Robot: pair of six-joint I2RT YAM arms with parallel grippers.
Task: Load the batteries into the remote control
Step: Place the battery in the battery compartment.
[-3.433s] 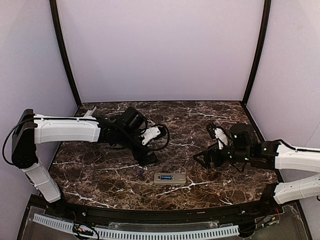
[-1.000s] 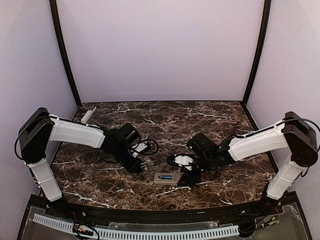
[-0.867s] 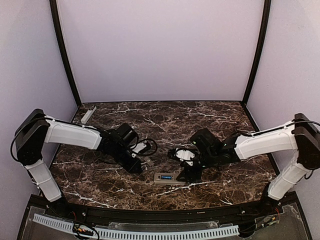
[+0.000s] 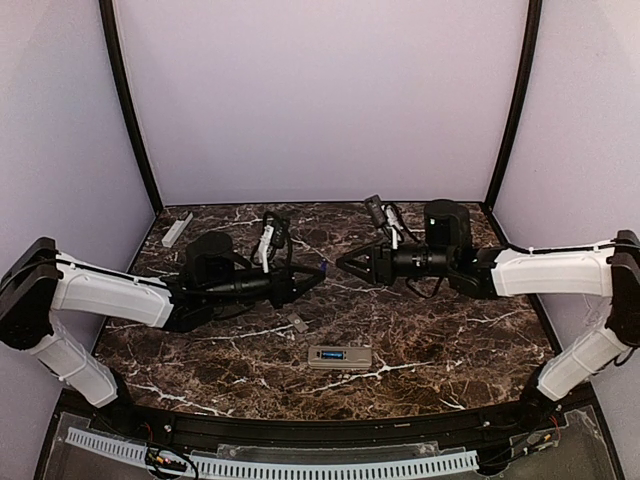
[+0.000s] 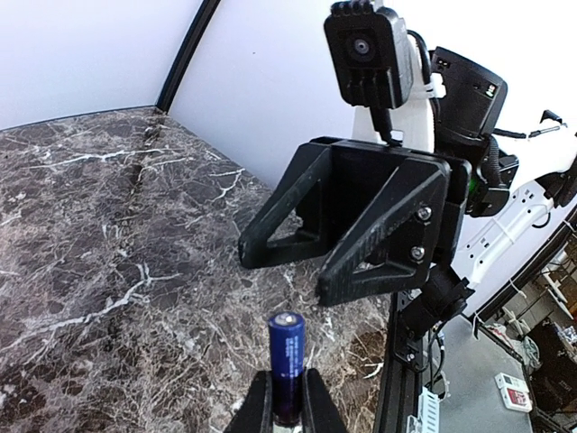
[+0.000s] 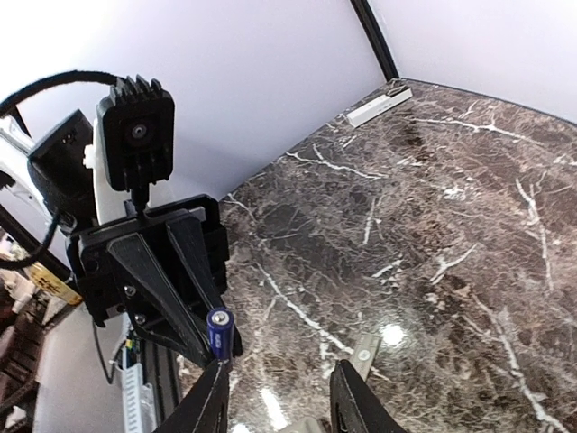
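Observation:
One of the batteries [image 5: 287, 354], slim and blue, is pinched by its lower end in my shut left gripper [image 5: 287, 410] and held above the table. In the top view this battery [image 4: 322, 268] sticks out of the left gripper [image 4: 306, 277] towards my right gripper [image 4: 348, 262], which faces it tip to tip. The right gripper [image 6: 281, 401] is open with nothing between its fingers, and the battery [image 6: 219, 332] stands just outside its left finger. The remote control [image 4: 340, 356], a small white handset with a blue battery in its open compartment, lies alone near the table's front edge.
A small grey flat piece [image 4: 297, 322] lies on the marble between the grippers and the remote. A narrow pale grey bar [image 4: 177, 228] rests in the back left corner. Purple walls close off three sides.
Both arms have lifted away from beside the remote and swung back, so the grippers now face each other in mid-air. The left one brought the battery up with it.

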